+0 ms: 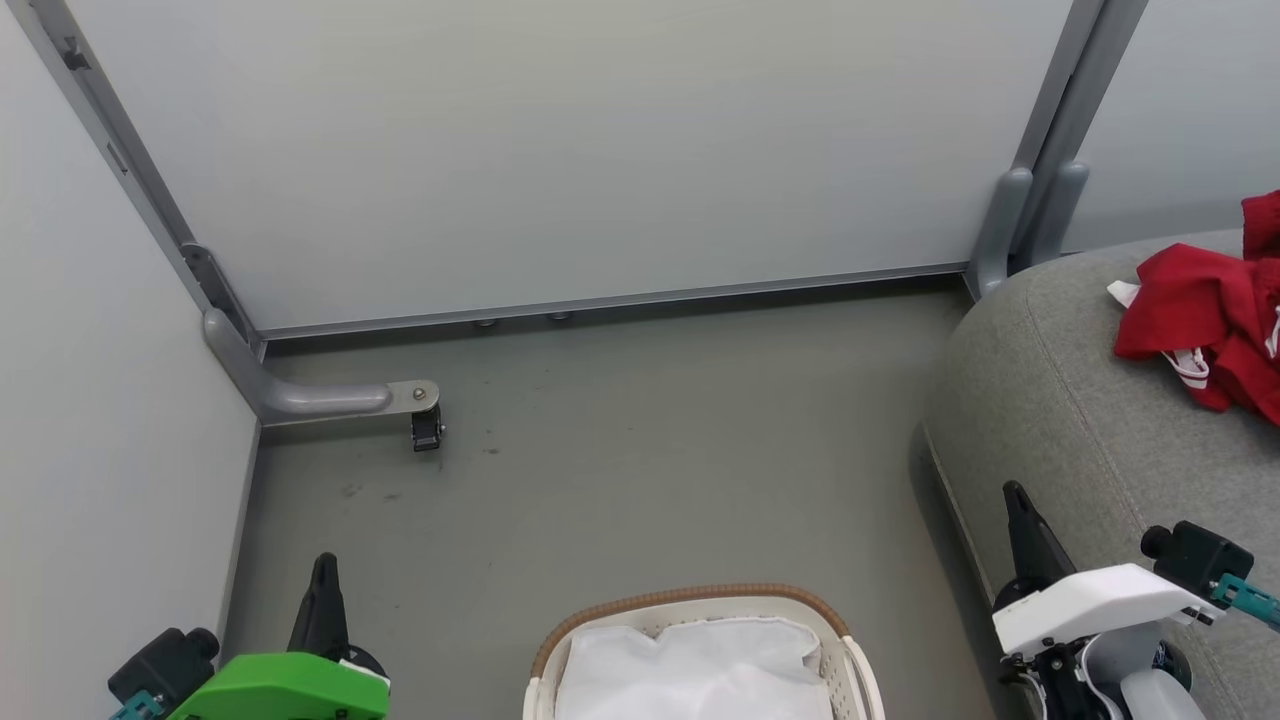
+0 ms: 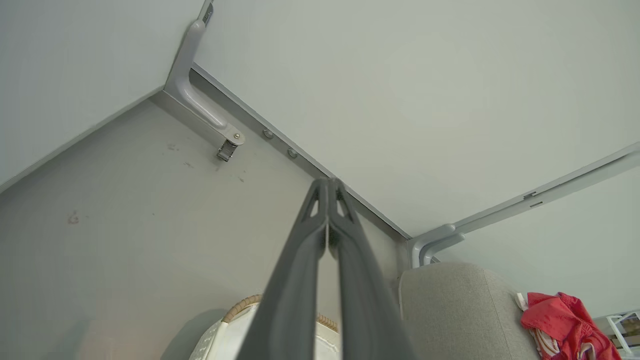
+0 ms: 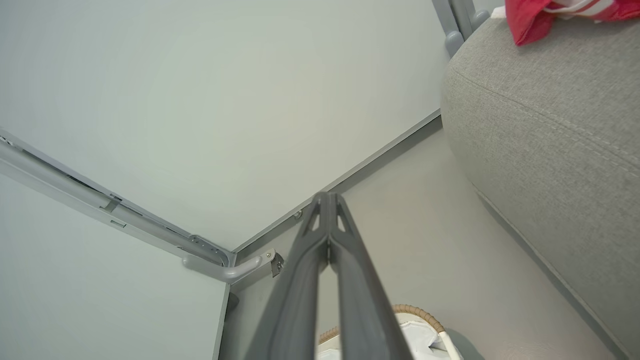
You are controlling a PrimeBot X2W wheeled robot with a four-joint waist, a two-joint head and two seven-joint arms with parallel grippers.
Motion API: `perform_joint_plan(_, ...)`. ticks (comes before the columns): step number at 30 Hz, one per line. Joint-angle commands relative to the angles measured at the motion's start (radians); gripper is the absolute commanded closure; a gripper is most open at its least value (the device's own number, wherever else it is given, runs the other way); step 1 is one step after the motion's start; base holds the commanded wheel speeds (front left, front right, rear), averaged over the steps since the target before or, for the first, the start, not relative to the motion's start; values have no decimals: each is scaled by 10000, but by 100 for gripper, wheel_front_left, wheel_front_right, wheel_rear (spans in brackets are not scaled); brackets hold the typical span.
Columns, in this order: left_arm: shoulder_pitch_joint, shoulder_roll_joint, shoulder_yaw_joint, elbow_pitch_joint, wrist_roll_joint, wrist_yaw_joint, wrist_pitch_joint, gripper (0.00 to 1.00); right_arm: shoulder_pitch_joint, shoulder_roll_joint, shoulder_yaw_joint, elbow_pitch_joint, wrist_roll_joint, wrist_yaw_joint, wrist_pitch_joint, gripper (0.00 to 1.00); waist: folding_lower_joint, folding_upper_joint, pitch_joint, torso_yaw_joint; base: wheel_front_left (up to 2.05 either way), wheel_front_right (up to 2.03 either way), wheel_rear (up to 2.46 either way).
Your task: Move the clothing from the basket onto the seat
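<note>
Beside basket (image 1: 700, 592), left pincer (image 2: 327, 183) and right pincer (image 3: 327, 196) both pinched together, empty; clothing (image 1: 1200, 300) on seat (image 1: 1080, 420).

The right gripper (image 3: 327, 197) had its two long dark fingers pressed together, tips touching, with nothing between them. Beside them bulged the large grey fabric-upholstered seat (image 3: 550, 130), with bright red, white-striped clothing (image 3: 530, 20) lying on it at the upper edge. By the fingers' base, the white laundry basket (image 3: 422, 316) showed its tan woven rim, standing on the grey floor (image 3: 425, 210).

Seat (image 1: 1080, 400) matt woven fabric; basket (image 1: 850, 665) perforated plastic
</note>
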Motion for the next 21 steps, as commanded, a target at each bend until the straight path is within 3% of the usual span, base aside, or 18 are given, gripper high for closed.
perform_joint_plan(1,-347,19,92,-154,-304,-67,76,100,-66,-63,-70,-208,355,-2,89,100,0,0,4,-8,0,0,0)
perform_joint_plan(21,-591,22,520,-314,-2430,-231,715,100,-38,-82,-324,-493,2803,-4,718,100,0,0,54,-108,0,0,0)
